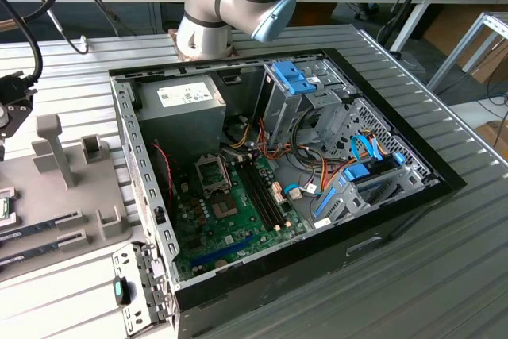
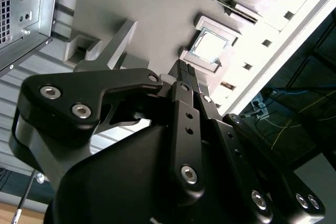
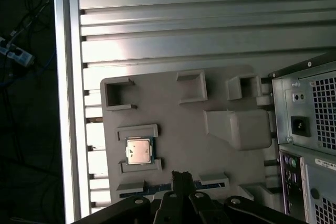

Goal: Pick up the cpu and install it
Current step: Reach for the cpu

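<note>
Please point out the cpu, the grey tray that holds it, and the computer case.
cpu [image 3: 139,151]: first wrist view, middle of its silver top.
grey tray [image 3: 178,128]: first wrist view, bare flat part beside the cpu.
computer case [image 1: 302,263]: exterior view, its black outer side wall.

Small flat square chip, silver-grey metal top with thin green rim. Lies flat, face up, in both wrist views, squared between two raised lips of a pale grey moulded tray. Ungripped, top bare. At the exterior view's far left edge, chip half cut off.
</note>
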Motion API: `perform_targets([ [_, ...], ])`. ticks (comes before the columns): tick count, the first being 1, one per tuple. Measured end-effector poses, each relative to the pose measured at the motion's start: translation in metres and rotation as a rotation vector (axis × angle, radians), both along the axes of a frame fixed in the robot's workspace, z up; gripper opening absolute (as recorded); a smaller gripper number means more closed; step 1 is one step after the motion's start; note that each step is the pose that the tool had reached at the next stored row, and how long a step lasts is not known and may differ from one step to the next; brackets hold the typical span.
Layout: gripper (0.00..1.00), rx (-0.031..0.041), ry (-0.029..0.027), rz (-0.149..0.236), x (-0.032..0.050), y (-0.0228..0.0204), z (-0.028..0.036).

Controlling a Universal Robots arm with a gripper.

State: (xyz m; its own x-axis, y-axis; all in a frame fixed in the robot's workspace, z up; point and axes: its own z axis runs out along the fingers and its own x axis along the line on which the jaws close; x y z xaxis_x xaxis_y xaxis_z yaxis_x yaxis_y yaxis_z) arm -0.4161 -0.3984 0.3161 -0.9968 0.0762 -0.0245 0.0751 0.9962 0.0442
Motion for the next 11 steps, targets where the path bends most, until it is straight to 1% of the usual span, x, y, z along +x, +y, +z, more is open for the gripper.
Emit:
perform_targets([
  [11,0.11,0.0000,0.0000,0.000,0.0000,0.0000,-0.0038],
])
